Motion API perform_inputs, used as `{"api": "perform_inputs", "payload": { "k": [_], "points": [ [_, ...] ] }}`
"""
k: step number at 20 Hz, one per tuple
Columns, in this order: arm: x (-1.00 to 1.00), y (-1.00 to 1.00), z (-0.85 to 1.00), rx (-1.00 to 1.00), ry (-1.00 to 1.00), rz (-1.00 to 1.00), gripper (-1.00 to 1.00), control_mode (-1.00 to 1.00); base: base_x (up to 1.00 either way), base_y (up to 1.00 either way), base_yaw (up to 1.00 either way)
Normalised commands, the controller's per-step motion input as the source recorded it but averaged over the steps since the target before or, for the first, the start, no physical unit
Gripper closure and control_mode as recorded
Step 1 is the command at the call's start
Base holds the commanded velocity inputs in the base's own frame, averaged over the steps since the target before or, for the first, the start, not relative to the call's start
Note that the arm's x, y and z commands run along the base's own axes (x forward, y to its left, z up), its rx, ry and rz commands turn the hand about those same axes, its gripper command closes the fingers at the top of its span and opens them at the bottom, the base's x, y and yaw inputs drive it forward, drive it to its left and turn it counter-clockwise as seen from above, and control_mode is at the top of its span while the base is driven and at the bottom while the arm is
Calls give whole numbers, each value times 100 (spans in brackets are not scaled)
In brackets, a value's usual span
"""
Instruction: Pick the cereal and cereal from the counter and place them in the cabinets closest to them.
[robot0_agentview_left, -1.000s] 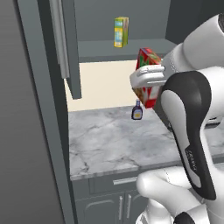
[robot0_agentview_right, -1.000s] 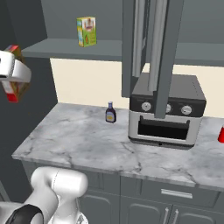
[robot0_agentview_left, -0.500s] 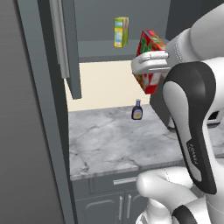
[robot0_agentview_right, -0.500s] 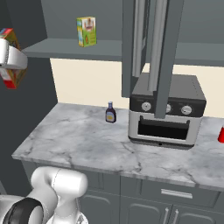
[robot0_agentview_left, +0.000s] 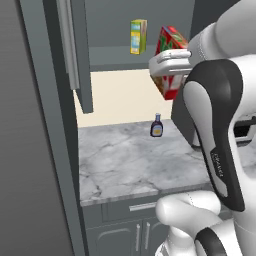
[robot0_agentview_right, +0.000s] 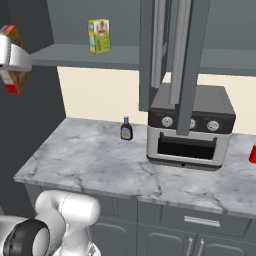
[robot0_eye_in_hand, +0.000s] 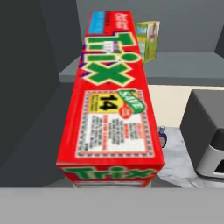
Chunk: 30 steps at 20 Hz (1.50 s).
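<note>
My tool (robot0_agentview_left: 170, 67) is clamped on the red and green cereal box (robot0_agentview_left: 171, 60), which I hold tilted in the air, well above the bench (robot0_agentview_left: 130, 160) and level with the open cabinet (robot0_agentview_right: 90, 55) shelf. A yellow-green carton (robot0_agentview_right: 99, 35) stands upright on that shelf. A small sauce bottle (robot0_agentview_right: 126, 129) stands near the bench's back edge, beside the toaster oven (robot0_agentview_right: 192, 125).
</note>
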Motion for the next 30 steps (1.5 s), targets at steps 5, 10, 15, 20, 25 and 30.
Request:
{"api": "perform_inputs", "payload": {
  "k": [5,10,15,20,25,30],
  "points": [
    [23,0,-7,-2,0,0,100,-100,0,0,0],
    [27,0,-5,-1,0,0,100,-100,0,0,0],
    [30,0,9,0,0,0,100,-100,0,0,0],
    [25,0,22,0,0,0,100,-100,0,0,0],
    [27,0,13,0,0,0,100,-100,0,0,0],
    [28,0,1,0,0,0,100,-100,0,0,0]
  ]
}}
